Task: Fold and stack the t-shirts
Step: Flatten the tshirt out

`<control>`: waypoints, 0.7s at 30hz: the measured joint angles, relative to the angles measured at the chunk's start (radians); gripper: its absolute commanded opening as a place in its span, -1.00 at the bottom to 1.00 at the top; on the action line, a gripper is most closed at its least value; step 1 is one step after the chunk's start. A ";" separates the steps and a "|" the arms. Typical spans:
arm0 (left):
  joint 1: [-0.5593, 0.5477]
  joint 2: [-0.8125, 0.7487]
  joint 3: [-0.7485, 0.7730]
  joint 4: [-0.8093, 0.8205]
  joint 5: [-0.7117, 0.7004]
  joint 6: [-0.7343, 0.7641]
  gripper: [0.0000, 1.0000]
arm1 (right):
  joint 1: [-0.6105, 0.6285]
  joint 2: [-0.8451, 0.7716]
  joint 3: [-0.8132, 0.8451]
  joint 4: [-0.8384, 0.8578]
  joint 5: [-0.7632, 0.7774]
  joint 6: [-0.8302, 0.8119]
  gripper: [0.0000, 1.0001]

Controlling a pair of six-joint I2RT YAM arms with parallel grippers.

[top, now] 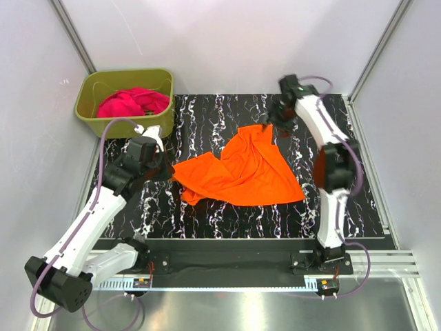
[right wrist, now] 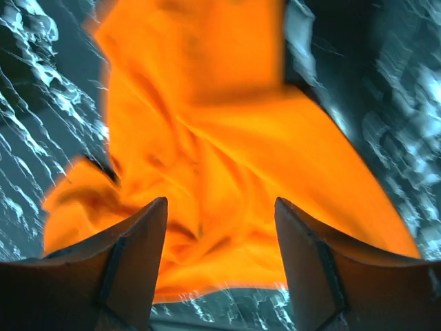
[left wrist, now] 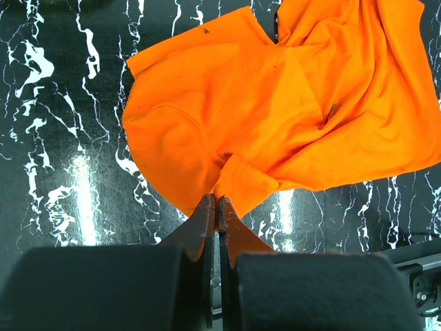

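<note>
Top external view: orange t-shirt [top: 241, 172] lies crumpled mid-table, magenta t-shirt [top: 131, 103] in far-left tub [top: 88, 114]; left gripper [left wrist: 216, 201] clenched on a corner of the orange t-shirt, right gripper [right wrist: 220, 201] spread wide over the orange cloth.

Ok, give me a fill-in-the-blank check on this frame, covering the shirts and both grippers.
The magenta t-shirt sits in the olive-green ____.
The orange t-shirt lies on the black marbled ____.
On the right gripper, the jaws stand ____.
On the left gripper, the jaws stand ____.
Missing: tub; table; open; shut.
</note>
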 measured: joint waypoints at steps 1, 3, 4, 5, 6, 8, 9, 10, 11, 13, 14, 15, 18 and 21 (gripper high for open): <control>0.000 0.000 -0.003 0.003 0.000 -0.002 -1.00 | -0.020 -0.075 -0.097 -0.006 0.011 -0.001 0.35; 0.000 0.000 -0.008 0.007 0.000 -0.002 -1.00 | -0.082 -0.273 -0.368 0.030 -0.001 0.008 0.24; 0.000 0.000 -0.012 0.011 0.001 -0.002 -1.00 | -0.113 -0.350 -0.467 0.020 -0.008 0.016 0.22; 0.000 0.000 -0.017 0.013 0.001 -0.002 -1.00 | -0.155 -0.456 -0.600 0.044 -0.020 0.025 0.19; 0.000 0.001 -0.021 0.014 0.001 -0.002 -1.00 | -0.198 -0.548 -0.711 0.048 -0.020 0.034 0.16; 0.001 0.005 -0.024 0.013 0.003 -0.002 -1.00 | -0.246 -0.714 -0.898 0.064 -0.023 0.058 0.07; 0.002 0.008 -0.024 0.016 0.003 -0.002 -1.00 | -0.247 -0.772 -0.967 0.068 -0.024 0.066 0.04; 0.002 0.013 -0.024 0.019 0.003 -0.002 -1.00 | -0.241 -0.837 -1.049 0.081 -0.037 0.080 0.01; 0.002 0.019 -0.024 0.021 0.005 -0.002 -1.00 | -0.233 -0.890 -1.123 0.087 -0.049 0.094 -0.02; 0.002 0.031 -0.024 0.023 0.015 -0.002 -1.00 | -0.230 -0.959 -1.258 0.115 -0.075 0.121 -0.07; 0.003 0.037 -0.024 0.024 0.019 -0.002 -1.00 | -0.235 -0.975 -1.311 0.127 -0.080 0.135 -0.09; 0.003 0.044 -0.024 0.026 0.025 -0.002 -1.00 | -0.250 -0.983 -1.361 0.139 -0.092 0.148 -0.10; 0.003 0.062 -0.024 0.029 0.038 0.001 -1.00 | -0.301 -0.980 -1.454 0.184 -0.102 0.172 -0.10; 0.003 0.072 -0.023 0.029 0.048 0.004 -1.00 | -0.341 -0.965 -1.472 0.228 -0.103 0.172 -0.10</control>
